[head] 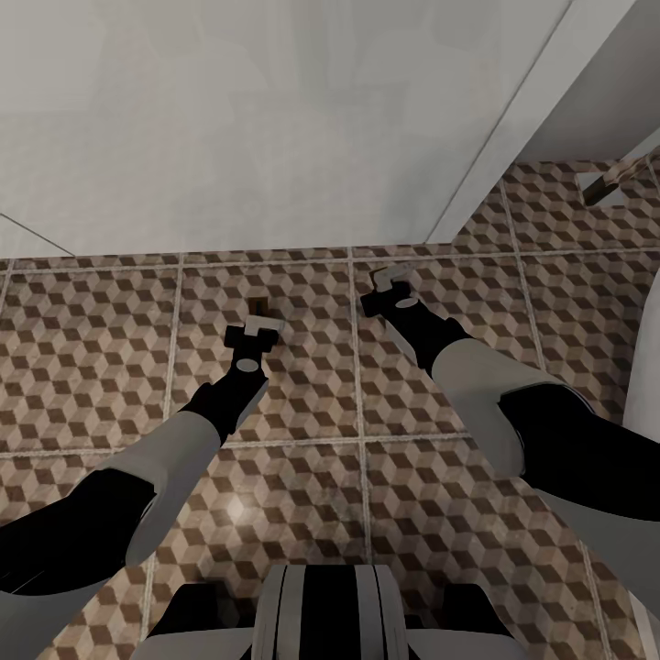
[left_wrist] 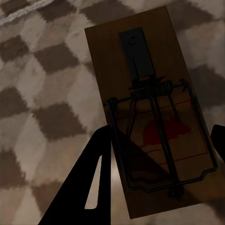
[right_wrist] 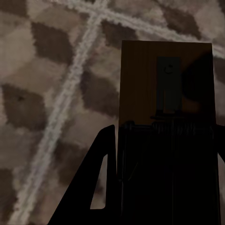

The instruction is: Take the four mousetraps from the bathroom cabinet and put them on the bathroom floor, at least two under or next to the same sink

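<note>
The left gripper (left_wrist: pixel 157 154) has its jaws closed on a mousetrap (left_wrist: pixel 150 108): in the left wrist view one dark finger (left_wrist: pixel 86 187) presses the slab's long edge and the other shows at the opposite edge, the wire spring and red mouse print facing the camera. In the head view this left mousetrap (head: pixel 258 303) pokes out at 12 o'clock from the left gripper (head: pixel 254 331), low over the bathroom floor (head: pixel 92 330) (whether it touches the tiles cannot be told).

The right gripper (right_wrist: pixel 164 187) likewise grips a second mousetrap (right_wrist: pixel 166 93), its lower half in deep shadow, one finger (right_wrist: pixel 93 187) against the slab's side. In the head view the right gripper (head: pixel 390 286) sits at 2 o'clock from the left one, a grout line between them, and its trap is too small to make out there.

Beyond both grippers, at 12 o'clock, a pale wall (head: pixel 275 119) meets the cube-patterned tiles. A white rounded fixture's edge (head: pixel 644 357) curves in at 3 o'clock.
</note>
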Motion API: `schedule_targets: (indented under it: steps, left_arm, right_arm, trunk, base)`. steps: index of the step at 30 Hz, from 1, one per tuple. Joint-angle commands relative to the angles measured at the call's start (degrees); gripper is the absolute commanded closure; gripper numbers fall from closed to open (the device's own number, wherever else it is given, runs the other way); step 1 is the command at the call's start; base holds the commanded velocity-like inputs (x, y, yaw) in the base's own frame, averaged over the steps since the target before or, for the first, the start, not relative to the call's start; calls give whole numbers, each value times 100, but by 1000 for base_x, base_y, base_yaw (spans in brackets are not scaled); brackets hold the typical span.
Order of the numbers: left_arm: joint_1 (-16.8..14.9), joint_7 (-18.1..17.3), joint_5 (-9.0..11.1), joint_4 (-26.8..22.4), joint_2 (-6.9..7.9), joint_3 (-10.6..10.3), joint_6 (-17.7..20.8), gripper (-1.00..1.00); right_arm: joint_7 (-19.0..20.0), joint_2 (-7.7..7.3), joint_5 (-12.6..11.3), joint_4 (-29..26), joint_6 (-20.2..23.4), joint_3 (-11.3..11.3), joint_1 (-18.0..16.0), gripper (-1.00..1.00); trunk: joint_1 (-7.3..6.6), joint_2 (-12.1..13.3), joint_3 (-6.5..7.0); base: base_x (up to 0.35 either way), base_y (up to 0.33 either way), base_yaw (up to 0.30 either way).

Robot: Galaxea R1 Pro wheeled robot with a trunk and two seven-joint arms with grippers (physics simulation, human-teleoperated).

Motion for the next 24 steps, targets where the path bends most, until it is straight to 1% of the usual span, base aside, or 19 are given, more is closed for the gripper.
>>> schedule_targets:
  steps: [1,13,19,24]
  left_arm:
    - [-4,58,-54,7,1,-29,7,100]
    - [-4,49,-62,-98,1,-21,9,100]
    - [-4,36,-62,-236,-13,1,29,100]
    - [-6,11,-62,-252,-28,14,130,100]
  right_arm:
    - [-16,1,50,-11,41,20,-1,100]
    - [33,1,47,-35,31,13,-1,100]
    - [344,1,47,-36,31,13,0,100]
    - [432,1,46,-36,35,13,-3,100]
  trunk:
    - [-1,-1,-2]
    - [-1,-1,-2]
    - [-1,-1,-2]
    - [-1,-1,-2]
  base:
    - [0,0,0]
    - [0,0,0]
    - [0,0,0]
    - [0,0,0]
